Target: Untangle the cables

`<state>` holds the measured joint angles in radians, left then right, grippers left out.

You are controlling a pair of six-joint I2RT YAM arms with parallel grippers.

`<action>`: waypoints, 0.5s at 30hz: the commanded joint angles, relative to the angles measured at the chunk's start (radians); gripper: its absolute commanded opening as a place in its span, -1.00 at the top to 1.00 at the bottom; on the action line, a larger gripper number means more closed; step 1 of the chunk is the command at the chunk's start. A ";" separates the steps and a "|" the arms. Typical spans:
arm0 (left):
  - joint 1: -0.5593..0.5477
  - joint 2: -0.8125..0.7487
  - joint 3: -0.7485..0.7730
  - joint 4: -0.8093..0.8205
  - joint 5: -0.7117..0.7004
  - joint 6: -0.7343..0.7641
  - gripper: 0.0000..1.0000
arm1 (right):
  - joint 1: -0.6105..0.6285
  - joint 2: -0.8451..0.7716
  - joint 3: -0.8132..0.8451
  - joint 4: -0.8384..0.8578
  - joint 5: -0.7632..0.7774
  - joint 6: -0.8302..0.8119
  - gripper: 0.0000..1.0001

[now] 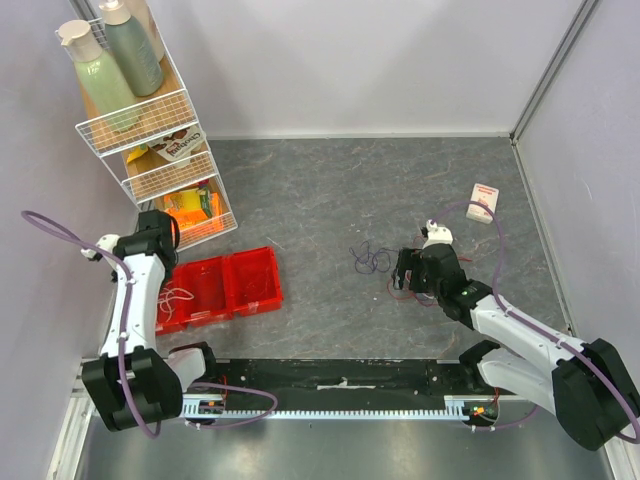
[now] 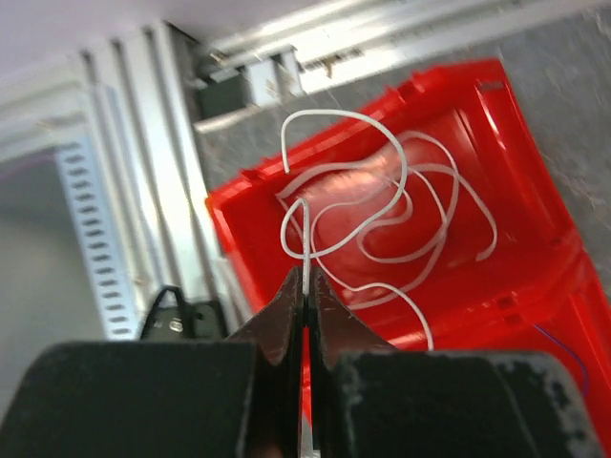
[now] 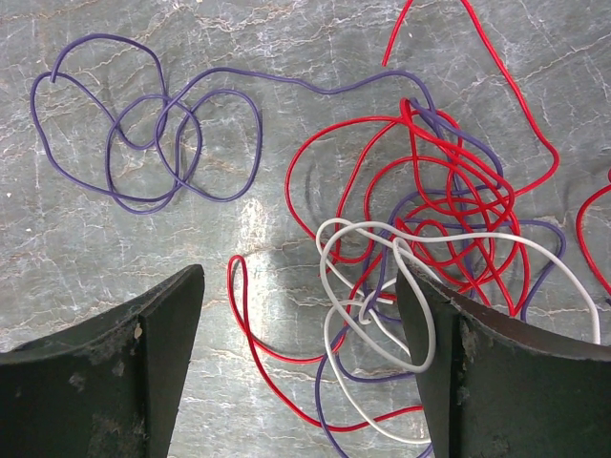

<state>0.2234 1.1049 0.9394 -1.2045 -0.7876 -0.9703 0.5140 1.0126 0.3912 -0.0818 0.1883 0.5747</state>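
A tangle of cables lies on the grey table under my right gripper [image 3: 298, 275], which hangs open above it with nothing between its fingers. In the knot, a red cable [image 3: 382, 134] loops many times, a white cable [image 3: 334, 239] knots at the middle, and a purple cable [image 3: 143, 200] trails off left in loose loops. From above, the tangle [image 1: 375, 260] sits just left of the right gripper [image 1: 405, 270]. My left gripper [image 2: 305, 277] is shut on one end of another white cable [image 2: 382, 205], whose coils lie inside the red bin [image 2: 535, 191].
The red bin [image 1: 255, 280] has three compartments and sits at the left. A white wire rack [image 1: 150, 120] with bottles and packets stands at the far left. A small white box [image 1: 485, 200] lies at the far right. A metal rail [image 1: 340, 385] runs along the near edge.
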 commanded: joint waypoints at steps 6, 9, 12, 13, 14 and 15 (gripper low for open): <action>0.007 -0.010 -0.113 0.217 0.254 0.007 0.97 | -0.002 -0.022 -0.012 0.030 0.005 -0.013 -0.77; 0.020 0.004 -0.126 0.198 0.228 -0.039 0.96 | -0.003 -0.019 -0.009 0.030 0.010 -0.013 -0.78; 0.042 0.016 -0.137 0.113 0.168 -0.137 0.97 | -0.002 -0.019 -0.011 0.028 0.010 -0.013 -0.78; 0.050 0.015 -0.134 0.083 0.159 -0.178 0.95 | -0.002 -0.020 -0.011 0.027 0.010 -0.013 -0.78; 0.054 0.006 -0.133 0.065 0.150 -0.203 0.86 | -0.002 -0.022 -0.009 0.027 0.010 -0.013 -0.78; 0.056 0.000 -0.129 0.059 0.152 -0.209 0.72 | -0.002 -0.020 -0.011 0.027 0.010 -0.013 -0.78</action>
<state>0.2600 1.1172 0.8104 -1.0721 -0.5774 -1.0351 0.5140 1.0088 0.3866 -0.0826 0.1883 0.5743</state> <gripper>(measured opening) 0.044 0.888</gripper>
